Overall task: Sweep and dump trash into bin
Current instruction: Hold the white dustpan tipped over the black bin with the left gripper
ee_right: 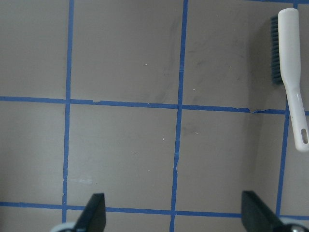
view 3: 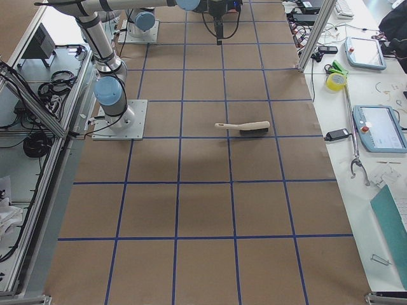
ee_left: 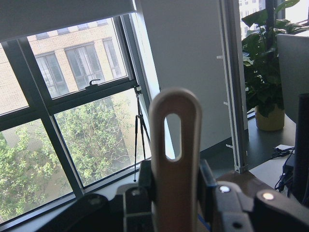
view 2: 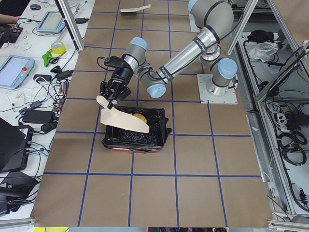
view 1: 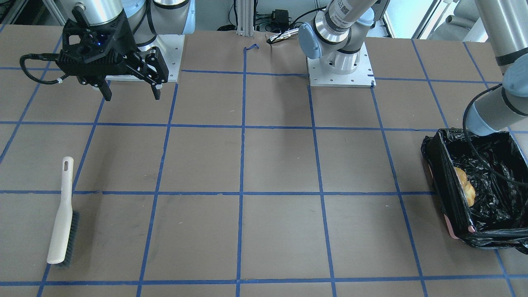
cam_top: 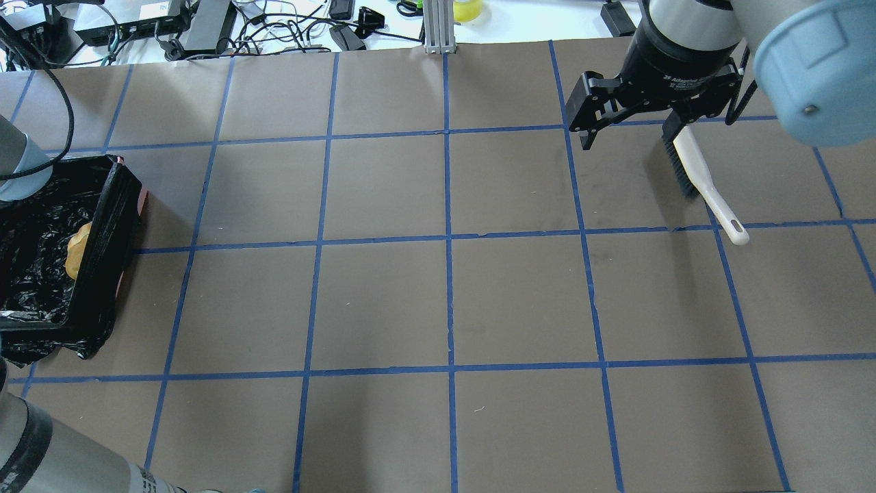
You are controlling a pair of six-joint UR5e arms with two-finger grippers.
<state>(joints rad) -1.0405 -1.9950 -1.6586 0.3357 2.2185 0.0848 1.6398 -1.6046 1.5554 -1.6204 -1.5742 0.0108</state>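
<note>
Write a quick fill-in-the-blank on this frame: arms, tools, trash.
1. The brush lies flat on the ____, with no gripper touching it.
2. The left gripper holds the beige ____ by its handle, tilted.
3. The right gripper hangs empty, its jaws ____.
4. The golden-brown lump sits inside the ____.
Missing words: table; dustpan; open; bin.

A robotics lab is shown: two arms (view 2: 193, 48) are bolted to a table (view 1: 280, 165) gridded with blue tape (view 1: 242, 165), framed by aluminium struts (view 2: 66, 24), and flanked by benches (view 3: 369, 82) strewn with teach pendants (view 3: 379, 127) and cables (cam_top: 274, 27).
</note>
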